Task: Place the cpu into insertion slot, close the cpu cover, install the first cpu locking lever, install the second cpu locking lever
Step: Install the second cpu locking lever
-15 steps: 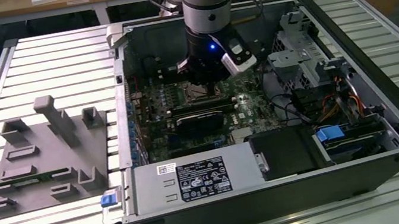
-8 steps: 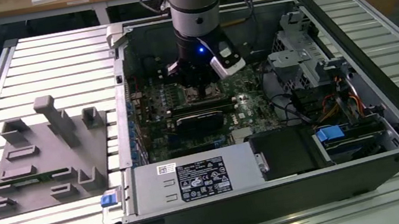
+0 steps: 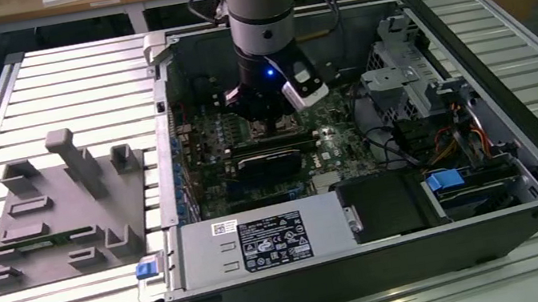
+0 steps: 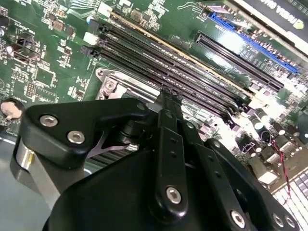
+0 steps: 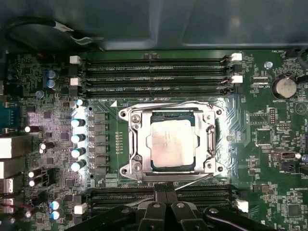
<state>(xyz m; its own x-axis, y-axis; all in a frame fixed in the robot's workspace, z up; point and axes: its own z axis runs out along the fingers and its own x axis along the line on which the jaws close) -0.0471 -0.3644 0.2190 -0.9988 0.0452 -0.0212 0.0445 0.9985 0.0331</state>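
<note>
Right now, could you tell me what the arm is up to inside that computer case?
The robot arm reaches down into the open computer case, with its gripper low over the green motherboard, beside the insertion slot. The cpu already lies in the slot, and the cpu cover sits flat around it as a silvery frame. A thin lever wire runs along the socket edge nearest the gripper. The gripper holds nothing that I can see.

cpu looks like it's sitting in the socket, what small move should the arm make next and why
Probably a small shift toward the socket's edge to work a cpu locking lever. In the first wrist view the cpu lies flat inside the insertion slot, with the gripper beside it over the memory slots.
</note>
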